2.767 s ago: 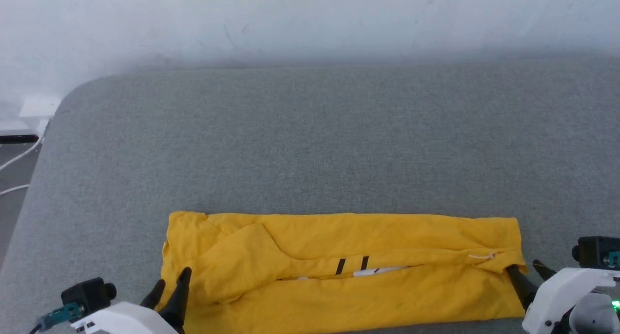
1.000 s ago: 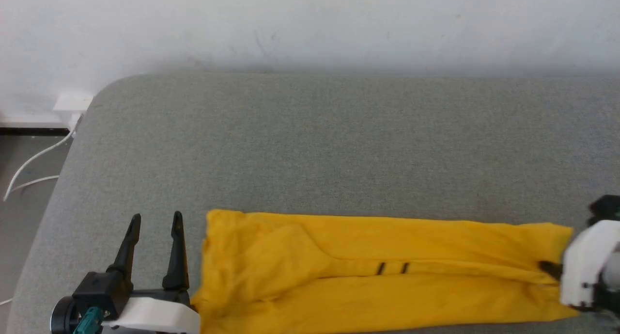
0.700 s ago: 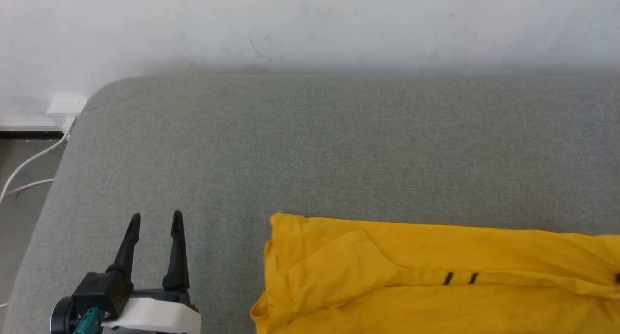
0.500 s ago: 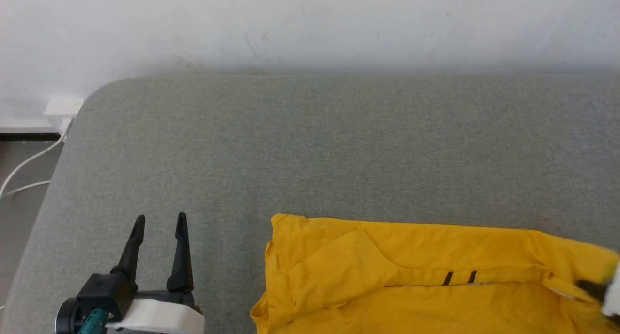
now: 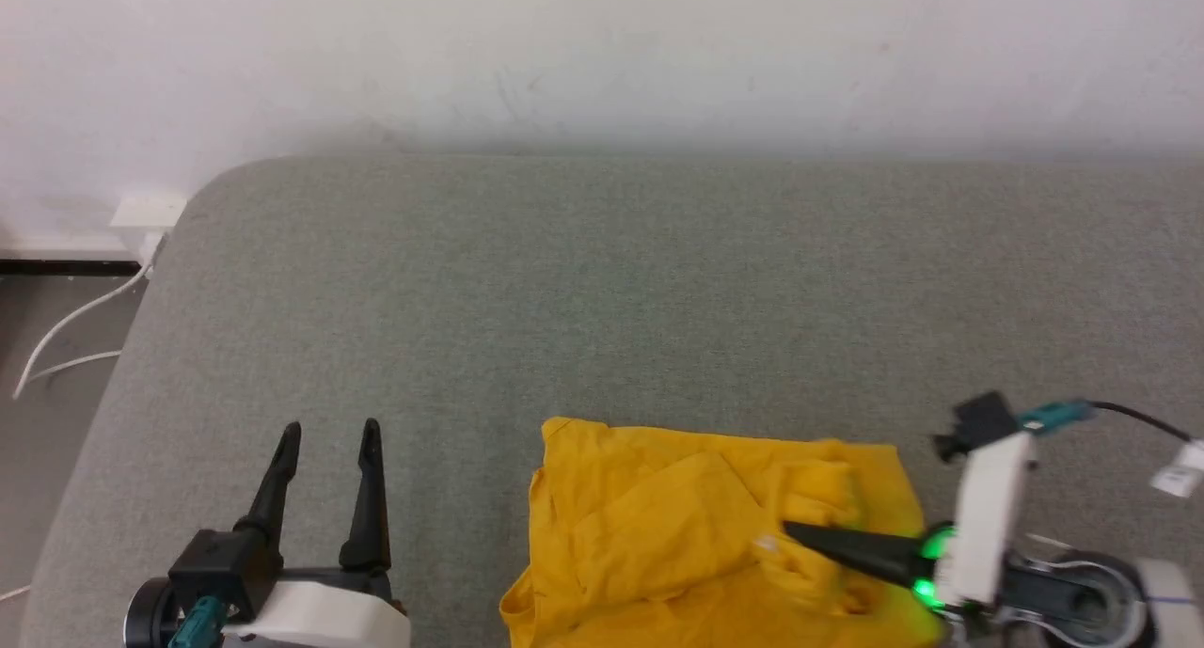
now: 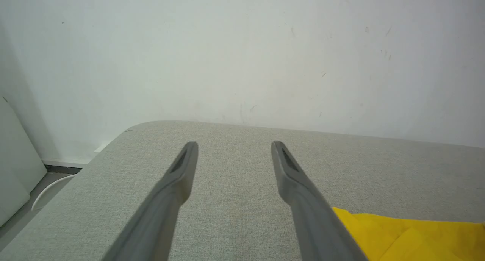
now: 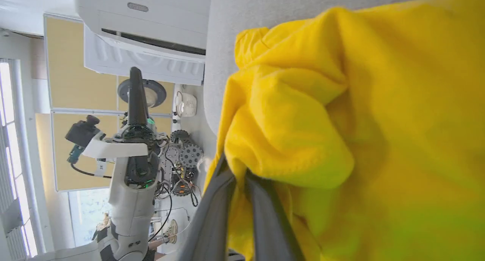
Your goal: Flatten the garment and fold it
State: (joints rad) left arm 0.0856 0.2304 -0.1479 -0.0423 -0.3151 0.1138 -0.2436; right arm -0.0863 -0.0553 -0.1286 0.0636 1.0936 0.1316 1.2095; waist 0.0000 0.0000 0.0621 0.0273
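Right hand (image 5: 793,531) pinching garment (image 5: 658,540) fold on grey cushion (image 5: 564,281); left hand (image 5: 330,428) wide, empty.

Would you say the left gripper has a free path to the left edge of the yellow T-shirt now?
Probably yes. The left gripper is open and empty, and just bare grey padding lies between it and the T-shirt. The right gripper is shut on its cloth farther right, out of that path.
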